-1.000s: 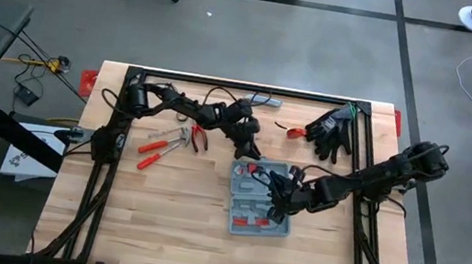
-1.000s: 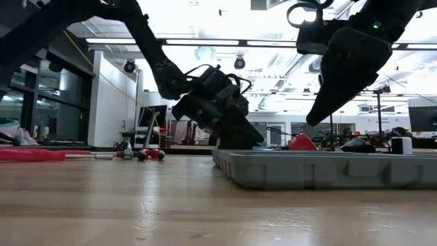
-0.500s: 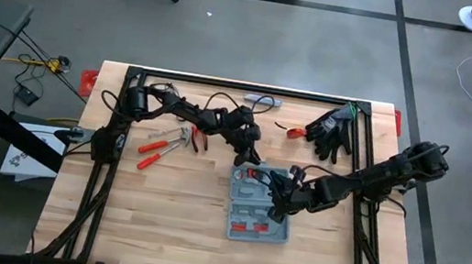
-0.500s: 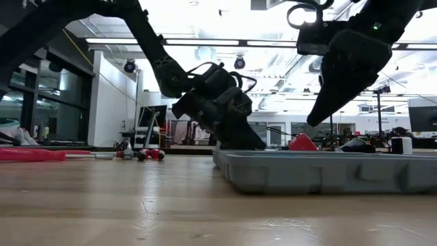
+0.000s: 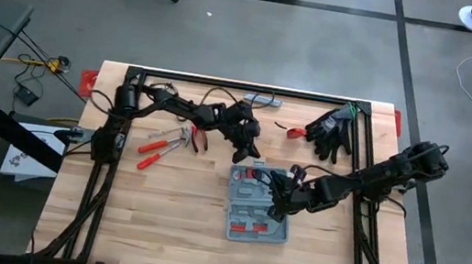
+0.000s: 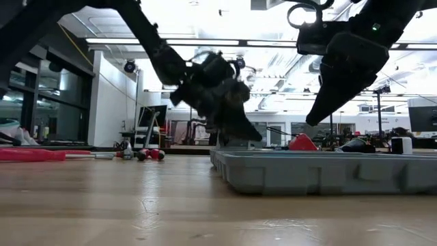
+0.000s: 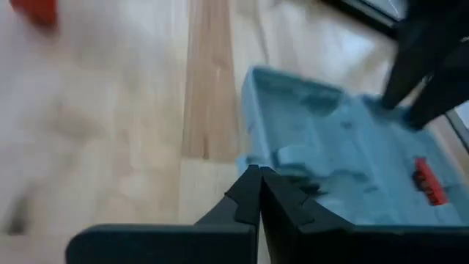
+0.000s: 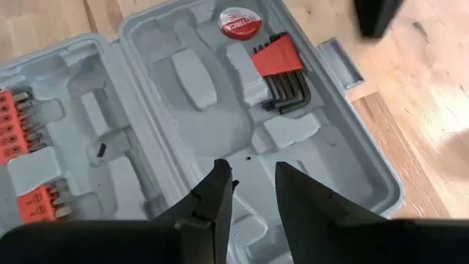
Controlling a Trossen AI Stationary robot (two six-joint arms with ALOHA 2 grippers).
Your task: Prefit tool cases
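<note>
The blue-grey tool case (image 5: 252, 218) lies open and flat on the wood table, with red bit holders (image 8: 15, 132), a red tape (image 8: 238, 23) and hex keys (image 8: 284, 72) in its moulded slots. My left gripper (image 7: 259, 176) is shut with nothing between its fingers. It hangs above the table just beside the case's far left corner (image 5: 235, 165). My right gripper (image 8: 253, 180) is open and hovers over the middle of the case's interior. In the low view its fingertips (image 6: 313, 121) stand clear above the case's rim (image 6: 321, 156).
Red-handled pliers (image 5: 160, 145) and another red-handled tool (image 5: 199, 138) lie left of the case. Black gloves (image 5: 334, 127) and a small red thing (image 5: 294, 133) lie at the far right. A slim grey bar (image 5: 259, 100) lies at the far edge. A black frame (image 5: 242, 87) borders the table.
My left gripper has risen from the table beside the case's far left corner and rolled, its fingers now slanting over the case's edge. My right gripper has kept still above the case.
</note>
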